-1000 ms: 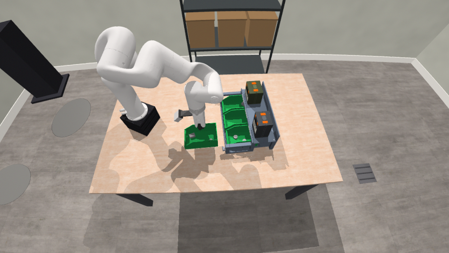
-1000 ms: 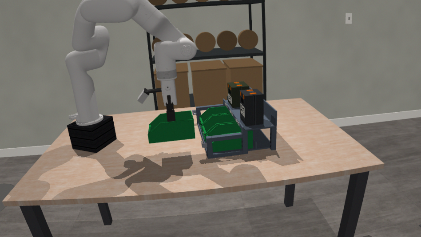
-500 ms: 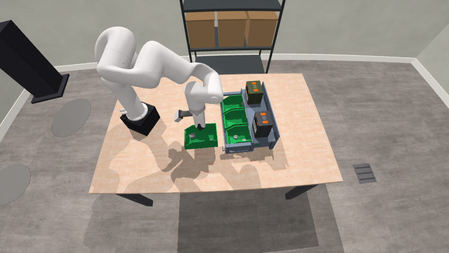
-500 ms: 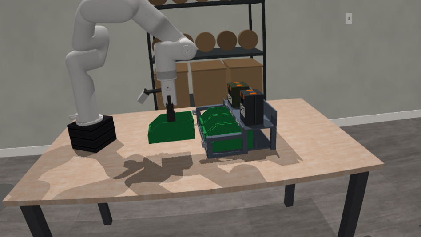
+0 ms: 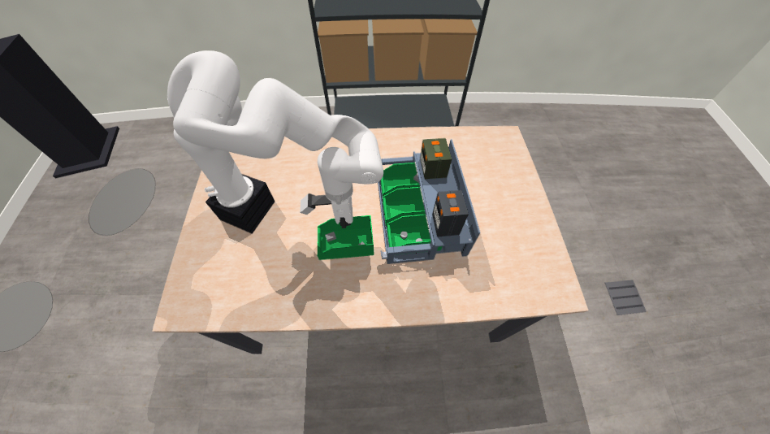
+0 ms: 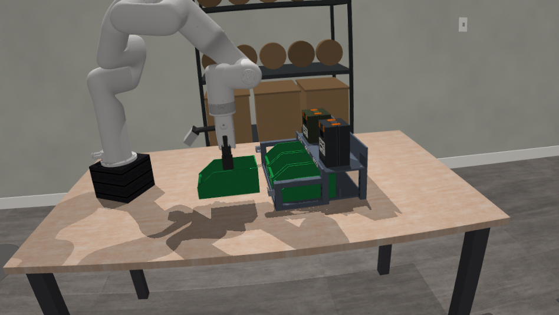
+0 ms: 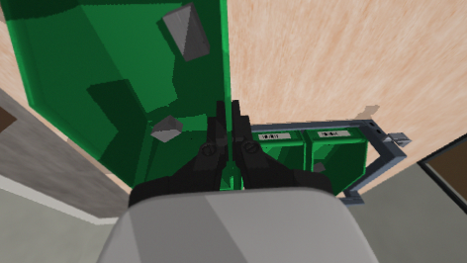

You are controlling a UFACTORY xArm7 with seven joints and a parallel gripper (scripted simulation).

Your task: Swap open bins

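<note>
My gripper (image 5: 343, 220) (image 6: 227, 161) (image 7: 228, 114) is shut on the thin side wall of a green open bin (image 5: 344, 246) (image 6: 230, 182) (image 7: 99, 59), gripping it from above. The bin holds two grey parts (image 7: 185, 35) (image 7: 165, 130). It sits level and low, left of the grey shelf (image 5: 409, 253) (image 6: 275, 192) (image 7: 387, 148); I cannot tell if its base touches the table. Three green bins stand in the shelf: the far one (image 5: 395, 180), the middle one (image 5: 401, 207), which looks empty, and the near one (image 5: 419, 240) (image 6: 301, 190) with a grey part.
Two dark boxes with orange marks (image 5: 435, 157) (image 5: 451, 213) (image 6: 332, 143) stand on the shelf's upper board. The arm's black base (image 5: 242, 207) (image 6: 121, 180) sits at the table's left. A tall rack with cardboard boxes (image 5: 395, 48) stands behind the table.
</note>
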